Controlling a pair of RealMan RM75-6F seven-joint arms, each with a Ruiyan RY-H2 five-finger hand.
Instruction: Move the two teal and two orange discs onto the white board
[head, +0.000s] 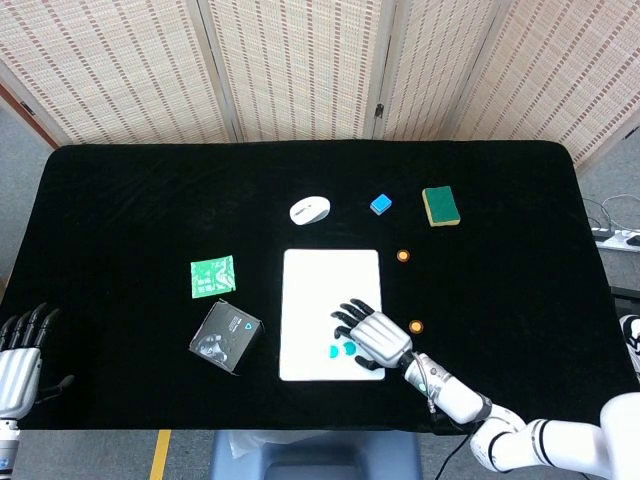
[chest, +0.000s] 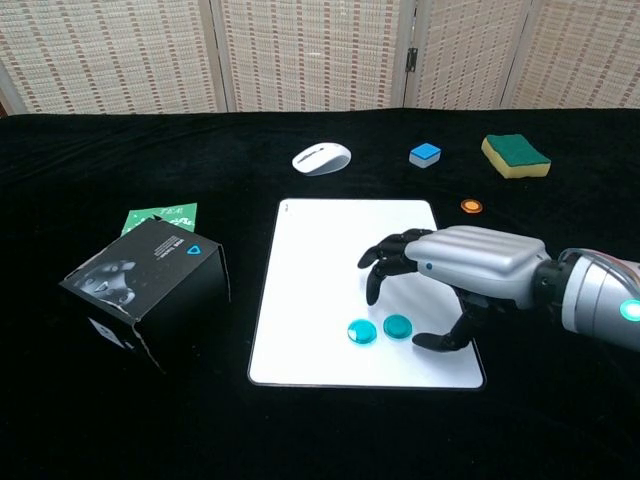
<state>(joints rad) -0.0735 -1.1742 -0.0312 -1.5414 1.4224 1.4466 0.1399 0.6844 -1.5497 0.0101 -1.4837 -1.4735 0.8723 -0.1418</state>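
Two teal discs lie side by side on the white board, near its front edge. Just right of them my right hand hovers with fingers spread and holds nothing. In the head view the same hand covers the board's near right corner. One orange disc lies on the black cloth right of the board, the other beside my right hand. The chest view shows only the far orange disc. My left hand rests empty at the table's near left corner.
A white mouse, a blue block and a green-and-yellow sponge lie behind the board. A green packet and a black box sit to its left.
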